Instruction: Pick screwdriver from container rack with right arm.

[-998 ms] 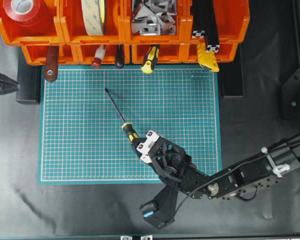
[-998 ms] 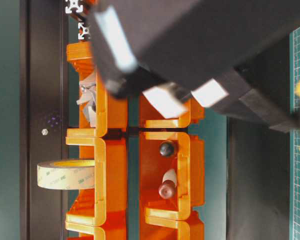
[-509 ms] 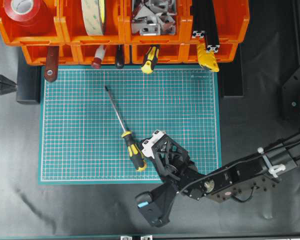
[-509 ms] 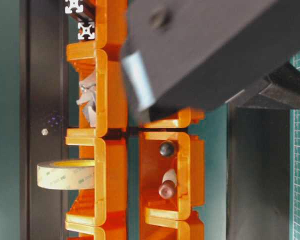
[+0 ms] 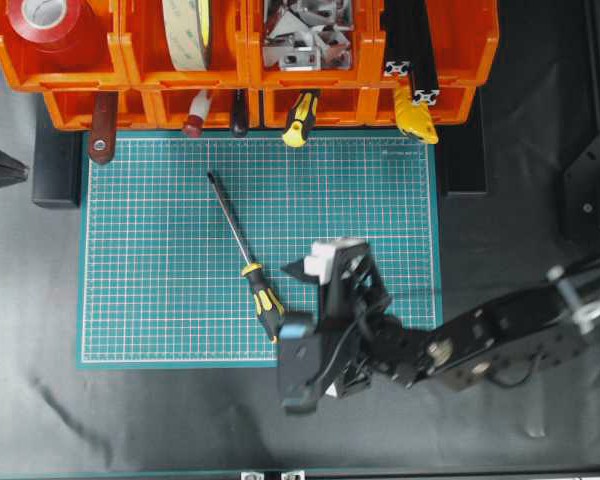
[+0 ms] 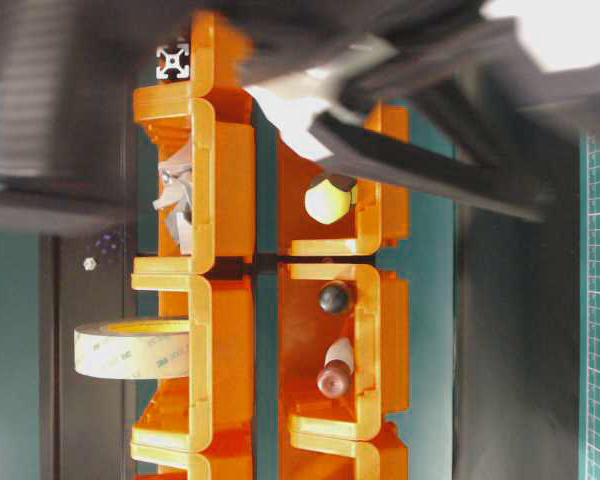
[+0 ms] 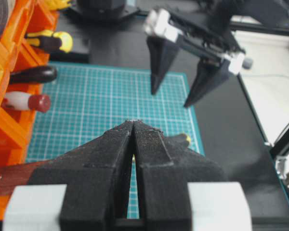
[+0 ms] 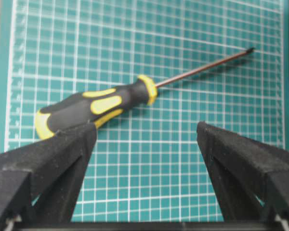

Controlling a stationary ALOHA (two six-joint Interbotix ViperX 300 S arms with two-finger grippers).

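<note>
The screwdriver [image 5: 264,299] lies flat on the green mat [image 5: 360,200], its shaft pointing up-left toward the container rack [image 5: 245,95]. In the right wrist view it [image 8: 96,106] lies just beyond the fingertips, untouched. My right gripper [image 5: 315,272] is open and empty, raised above the mat just right of the handle; it also shows in the right wrist view [image 8: 145,127] and the left wrist view [image 7: 172,96]. My left gripper [image 7: 134,122] is shut and empty, at the mat's left side [image 5: 20,172].
The orange bins hold a red tape roll [image 5: 50,25], a beige tape roll [image 5: 185,35], metal brackets [image 5: 305,35], black extrusions [image 5: 410,40], a shorter yellow-and-black tool [image 5: 300,120], a red-handled tool [image 5: 195,115] and a brown handle [image 5: 102,125]. Black cloth surrounds the mat.
My right gripper let go of the screwdriver's handle, opened and lifted slightly. The screwdriver now lies free on the mat. The left arm has hardly moved.
</note>
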